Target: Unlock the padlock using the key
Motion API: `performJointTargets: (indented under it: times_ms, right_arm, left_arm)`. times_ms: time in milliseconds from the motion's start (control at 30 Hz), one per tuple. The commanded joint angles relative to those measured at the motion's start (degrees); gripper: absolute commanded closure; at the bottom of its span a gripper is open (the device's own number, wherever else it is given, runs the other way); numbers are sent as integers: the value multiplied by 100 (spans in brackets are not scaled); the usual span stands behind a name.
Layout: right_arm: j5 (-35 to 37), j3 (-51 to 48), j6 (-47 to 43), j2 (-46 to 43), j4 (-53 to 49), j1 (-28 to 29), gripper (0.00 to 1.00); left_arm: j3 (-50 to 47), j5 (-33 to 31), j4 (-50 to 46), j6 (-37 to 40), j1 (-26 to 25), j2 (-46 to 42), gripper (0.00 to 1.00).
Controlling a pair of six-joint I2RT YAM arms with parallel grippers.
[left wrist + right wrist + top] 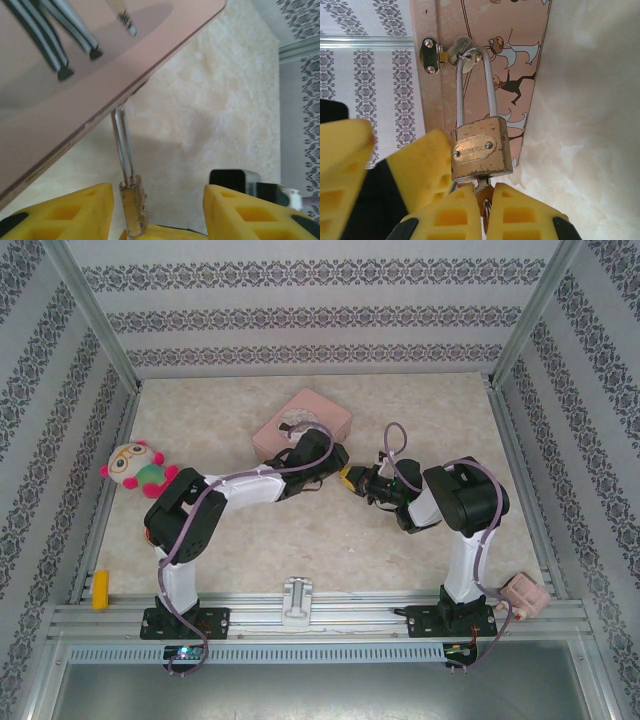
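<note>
Padlock [480, 150] first up: small brass-gold body with a silver U-shaped shackle. We see it hanging off the silver metal hasp [432, 54] on the edge of the pink rectangular tin with cartoon figures printed on it [520, 60]. Both shackle legs run down into the body, so it looks locked to us. Right under the body, a thin dark metal key [483, 196] pokes out of the bottom of the lock. The right gripper [485, 212] has its two yellow fingers pinched together on it, so that one is clenched on the key.

From the left wrist camera we get the lock edge-on, with the shackle running up to the tin's rim. The left gripper [157, 192] has a yellow finger on either side of the body, jaws spread. There's a clear gap to the finger on the right of that picture and only a sliver on the other side. In the right wrist view one of those fingers [420, 165] sits right against the lock's side. So it's around the lock, not squeezing it as far as we can tell.

Further out, from overhead: the tin lies on the beige marble-look table [420, 410], around the middle toward the back. A pink-and-green plush toy [137, 468] sits at the left edge. A yellow block [100, 588] is on the front rail at left, and a white bracket [298, 602] is on the rail between the arm bases. A small pink box-like thing [525, 592] sits at front right.
</note>
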Motion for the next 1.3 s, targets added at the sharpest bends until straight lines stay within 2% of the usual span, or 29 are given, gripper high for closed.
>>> performJointTargets:
  times_ms: [0,233,367,667,1033,1233,1267]
  right_arm:
    - [52,171,3,37,300,41,100]
    - [52,159,-8,35,299,45,100]
    - [43,172,3,40,299,45,100]
    - [34,232,12,56,290,78,100]
    - [43,295,-30,41,221,109,100]
    - [69,295,-184,-38,135,109,100]
    - [78,295,-228,-65,107,108,100]
  left_arm:
    - [70,-52,-277,-451,-78,171,50]
    - [-61,-235,-72,-525,-132,149,50]
    - [-22,-343,-23,-494,-103,239,60]
    - [100,-257,96,-458,-2,407,61]
    - [261,-98,186,-257,42,637,79]
    - [298,-8,236,-19,79,620,100]
    - [296,28,275,12,79,607,100]
